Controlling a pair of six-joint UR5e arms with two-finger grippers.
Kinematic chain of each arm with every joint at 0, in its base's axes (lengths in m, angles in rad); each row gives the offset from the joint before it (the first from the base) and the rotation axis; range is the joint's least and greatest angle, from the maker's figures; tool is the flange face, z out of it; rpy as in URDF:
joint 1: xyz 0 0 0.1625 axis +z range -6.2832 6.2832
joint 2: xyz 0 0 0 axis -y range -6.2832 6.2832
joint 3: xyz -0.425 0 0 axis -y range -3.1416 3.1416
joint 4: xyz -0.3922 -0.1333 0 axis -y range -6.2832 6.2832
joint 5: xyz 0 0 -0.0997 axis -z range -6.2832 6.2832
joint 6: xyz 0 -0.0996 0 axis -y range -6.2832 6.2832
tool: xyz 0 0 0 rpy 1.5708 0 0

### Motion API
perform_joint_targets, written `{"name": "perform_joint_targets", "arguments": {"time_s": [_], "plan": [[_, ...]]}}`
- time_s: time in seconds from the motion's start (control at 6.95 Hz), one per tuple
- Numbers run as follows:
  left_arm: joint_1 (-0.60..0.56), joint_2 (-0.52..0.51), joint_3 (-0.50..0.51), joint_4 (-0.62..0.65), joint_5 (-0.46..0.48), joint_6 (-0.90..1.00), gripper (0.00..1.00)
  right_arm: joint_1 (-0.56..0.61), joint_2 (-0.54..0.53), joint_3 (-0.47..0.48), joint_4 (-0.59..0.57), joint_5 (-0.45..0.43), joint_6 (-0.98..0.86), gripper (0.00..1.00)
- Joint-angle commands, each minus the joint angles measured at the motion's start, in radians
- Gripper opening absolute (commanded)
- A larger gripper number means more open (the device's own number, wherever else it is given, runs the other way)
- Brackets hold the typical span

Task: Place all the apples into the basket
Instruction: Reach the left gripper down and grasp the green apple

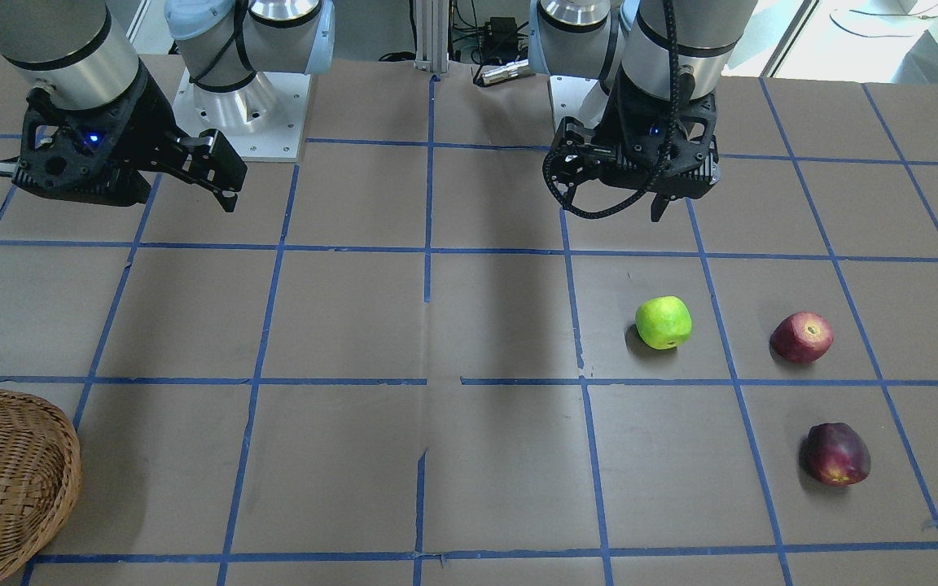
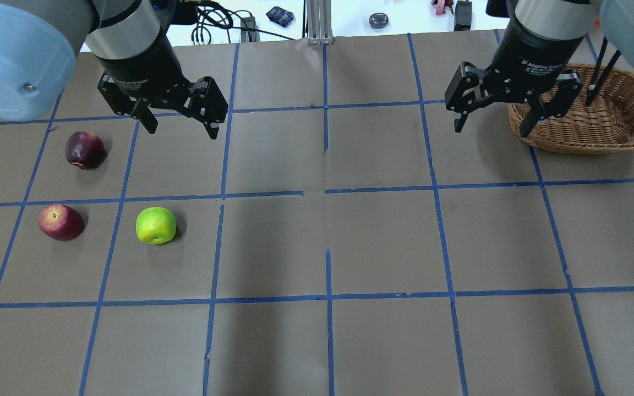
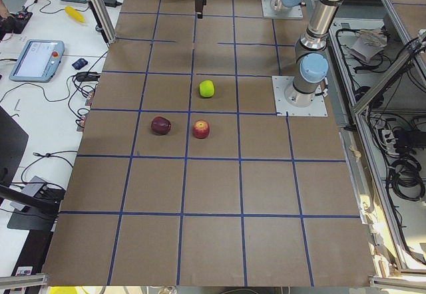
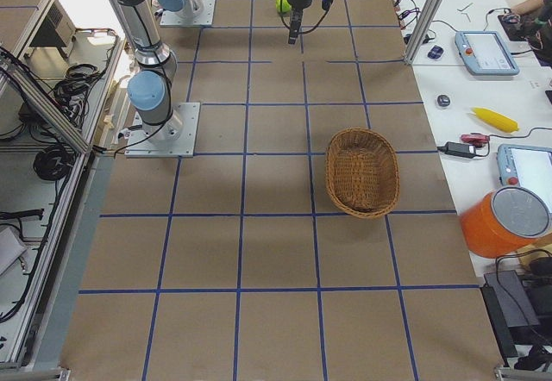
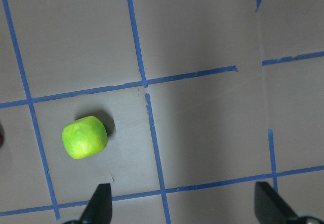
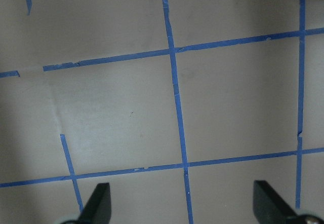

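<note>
Three apples lie on the table on my left side: a lime green apple [image 2: 156, 225] [image 1: 664, 322], a red apple [image 2: 61, 222] [image 1: 801, 337] and a dark maroon apple [image 2: 84, 149] [image 1: 836, 454]. My left gripper [image 2: 182, 129] [image 1: 611, 203] is open and empty, raised above the table, near the apples but not over them. The green apple shows in the left wrist view [image 5: 84, 137], to the left of the open fingers. The wicker basket [image 2: 586, 140] [image 1: 5, 480] stands at the far right and holds no apples. My right gripper [image 2: 490, 130] is open and empty, raised beside the basket's left rim.
The table is brown paper with a grid of blue tape lines. A side bench [image 4: 483, 71] with tablets, cables and an orange container [image 4: 509, 221] runs along the far edge. The arm bases [image 1: 241, 106] stand at the robot's edge.
</note>
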Motion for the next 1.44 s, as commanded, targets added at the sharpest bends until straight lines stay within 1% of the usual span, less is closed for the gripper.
{"name": "perform_joint_targets", "arguments": {"time_s": [0.0,0.29,0.43,0.58,0.72,1.01,1.15,1.29], "plan": [[0.0,0.003,-0.001,-0.001,0.002,0.0,1.0,-0.001,0.0,0.006,0.0,0.0,0.001,1.0],[0.018,0.001,-0.005,-0.001,0.004,0.002,1.0,-0.002,-0.009,0.02,-0.001,0.0,0.001,1.0],[0.049,0.001,-0.013,-0.006,0.009,0.026,1.0,-0.002,-0.014,0.025,0.0,0.0,0.001,1.0],[0.089,0.001,-0.05,0.011,0.012,0.079,1.0,-0.002,-0.015,0.025,-0.003,-0.001,0.001,1.0],[0.15,0.003,-0.106,0.012,0.009,0.092,1.0,-0.002,-0.014,0.025,-0.004,0.0,0.001,1.0],[0.263,0.006,-0.253,0.128,0.009,0.171,1.0,-0.004,-0.015,0.034,-0.009,0.0,0.001,1.0],[0.312,-0.006,-0.344,0.24,0.012,0.199,1.0,-0.004,-0.017,0.037,-0.014,0.0,0.002,1.0],[0.337,-0.017,-0.431,0.356,0.012,0.274,1.0,-0.004,-0.017,0.038,-0.011,0.0,0.002,1.0]]}}
